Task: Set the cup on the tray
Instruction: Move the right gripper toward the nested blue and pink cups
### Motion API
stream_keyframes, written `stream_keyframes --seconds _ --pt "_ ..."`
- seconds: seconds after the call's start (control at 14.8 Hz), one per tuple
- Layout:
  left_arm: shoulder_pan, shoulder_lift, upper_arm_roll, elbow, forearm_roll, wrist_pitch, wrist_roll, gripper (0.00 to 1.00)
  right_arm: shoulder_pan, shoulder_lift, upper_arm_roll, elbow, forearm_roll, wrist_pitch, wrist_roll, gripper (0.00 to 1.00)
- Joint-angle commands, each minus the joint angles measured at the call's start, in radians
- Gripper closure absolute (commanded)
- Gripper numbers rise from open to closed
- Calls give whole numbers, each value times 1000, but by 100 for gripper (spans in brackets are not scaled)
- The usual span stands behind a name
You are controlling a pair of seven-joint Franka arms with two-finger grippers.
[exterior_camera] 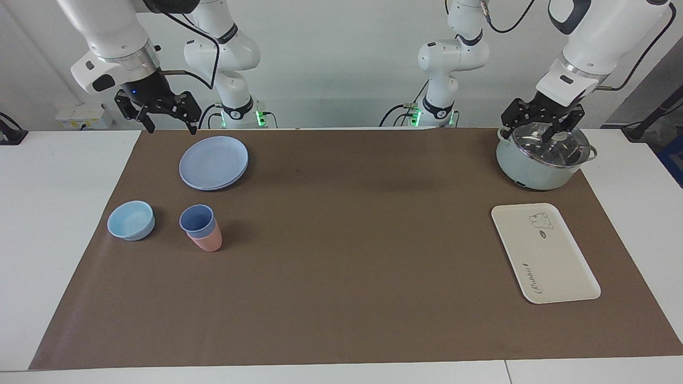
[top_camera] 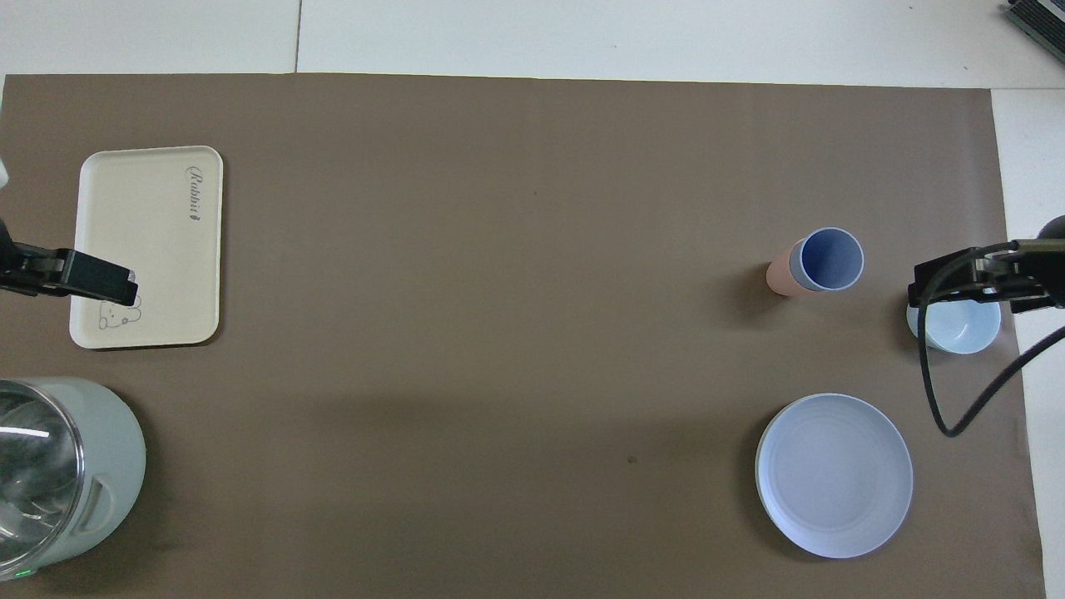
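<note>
A brown mat is seen spread over most of the white table. Clock directions below are read on the facing view, taken from the mat's middle.

A pale green pot with a glass lid is found at about two o'clock, at the left arm's end and close to the robots. The left gripper is held up in the air over the tray; its fingers are seen spread apart, with nothing between them.

The tray lies flat at about three o'clock, farther from the robots than the pot and well apart from it. Nothing rests on it; a bear drawing and cursive lettering are visible on its surface.

A round blue plate sits at about ten o'clock, near the robots at the right arm's end. The right gripper is held in the air at about nine o'clock; its fingers are likewise seen parted and empty.

A low light-blue bowl is placed at nine o'clock, near the mat's edge.

The cup stands upright at about nine o'clock, beside the bowl and farther from the robots than the plate. It is nested in a pink cup, whose lower body shows beneath it. The cup is untouched and well apart from the tray.
</note>
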Motion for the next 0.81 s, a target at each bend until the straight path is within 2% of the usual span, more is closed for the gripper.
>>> stream_keyframes --seconds 0.0,0.2,0.41,0.74 --pt "8 -33 -1 -38 -13 15 -8 0 -15 -9 5 -22 18 54 47 3" --pt "6 -33 -1 -38 -15 15 -8 0 -20 14 4 -35 21 113 165 4" --pt "8 -33 -1 -38 -14 15 -8 0 -59 26 2 -88 22 212 270 5" --pt "8 -33 -1 -38 -14 15 -8 0 -145 119 2 -95 23 337 474 8"
